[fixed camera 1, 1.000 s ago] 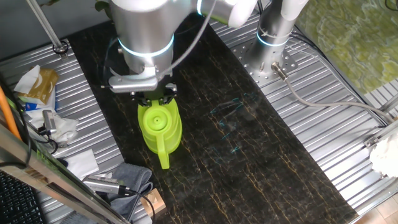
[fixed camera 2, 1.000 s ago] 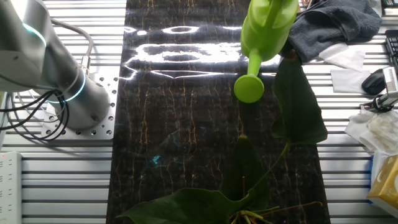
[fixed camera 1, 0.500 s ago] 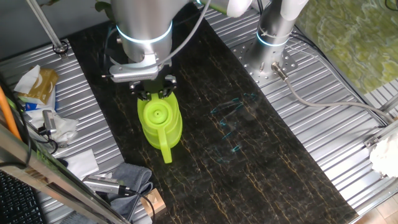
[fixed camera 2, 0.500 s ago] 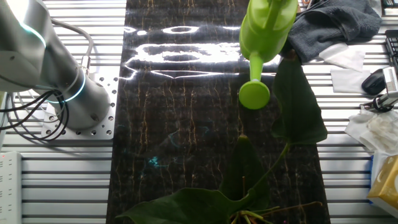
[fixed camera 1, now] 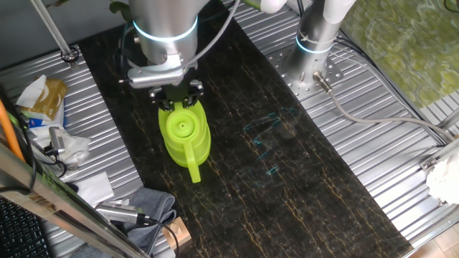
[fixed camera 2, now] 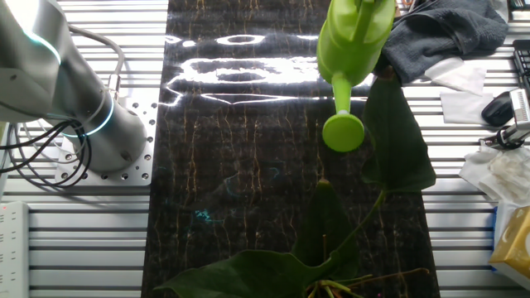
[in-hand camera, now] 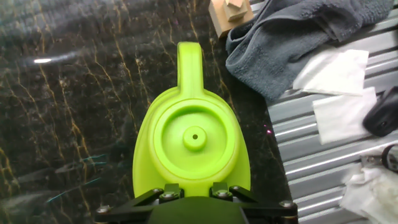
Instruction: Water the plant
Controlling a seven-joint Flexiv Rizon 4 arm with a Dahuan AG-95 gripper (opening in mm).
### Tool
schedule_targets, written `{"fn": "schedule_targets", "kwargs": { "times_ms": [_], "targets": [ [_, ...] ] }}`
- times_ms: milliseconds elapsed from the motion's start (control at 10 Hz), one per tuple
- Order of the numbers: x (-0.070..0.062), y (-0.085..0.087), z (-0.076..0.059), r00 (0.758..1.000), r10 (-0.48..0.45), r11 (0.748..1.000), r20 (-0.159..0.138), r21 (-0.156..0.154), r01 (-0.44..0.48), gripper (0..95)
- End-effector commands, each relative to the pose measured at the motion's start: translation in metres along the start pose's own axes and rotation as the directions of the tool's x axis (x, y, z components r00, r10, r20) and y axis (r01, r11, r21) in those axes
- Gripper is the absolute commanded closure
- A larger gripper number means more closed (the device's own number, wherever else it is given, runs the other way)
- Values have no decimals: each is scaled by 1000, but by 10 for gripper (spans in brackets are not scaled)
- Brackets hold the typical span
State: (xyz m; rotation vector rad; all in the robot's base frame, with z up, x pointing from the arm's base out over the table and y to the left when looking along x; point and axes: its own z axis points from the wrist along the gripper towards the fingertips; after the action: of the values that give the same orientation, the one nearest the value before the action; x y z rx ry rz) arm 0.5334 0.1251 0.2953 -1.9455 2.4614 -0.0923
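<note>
The plant [fixed camera 2: 389, 153] sits at the near edge of the other fixed view. You can see its big dark leaves, but the pot is cut off at the bottom, so you cannot see the soil. One tall leaf stands just beside the round sprinkler head of the green watering can [fixed camera 2: 352, 50]. From that camera they look very close; you cannot tell if they touch.

The gripper [fixed camera 1: 178, 100] is closed on the front of the can, at its spout end. In the hand view you look down on the can's round lid, and the handle points away from the fingers. The can looks lifted off the dark table [fixed camera 1: 301, 179], with the spout tipped down a bit.

So you are in the carrying step: the can is picked up and aimed toward the plant, but it is not over the pot yet.

Next, you likely need to bring the spout past the leaves to above the pot, then tip more. Go slowly so you don't push the tall leaf. The grey towel [in-hand camera: 298, 37] lies off to the side.
</note>
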Motion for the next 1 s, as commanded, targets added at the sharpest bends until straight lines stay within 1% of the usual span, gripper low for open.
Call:
{"fn": "schedule_targets", "kwargs": {
  "times_ms": [100,300,600,700,1000],
  "targets": [
    [7,3,0,1000,5,1000,5,7,-5,950],
    [13,6,0,1000,7,1000,6,10,-7,950],
    [19,8,1,1000,4,1000,11,12,-4,950],
    [23,10,2,1000,5,1000,13,13,-5,950],
    [35,16,4,1000,8,1000,29,14,-9,950]
  ]
}}
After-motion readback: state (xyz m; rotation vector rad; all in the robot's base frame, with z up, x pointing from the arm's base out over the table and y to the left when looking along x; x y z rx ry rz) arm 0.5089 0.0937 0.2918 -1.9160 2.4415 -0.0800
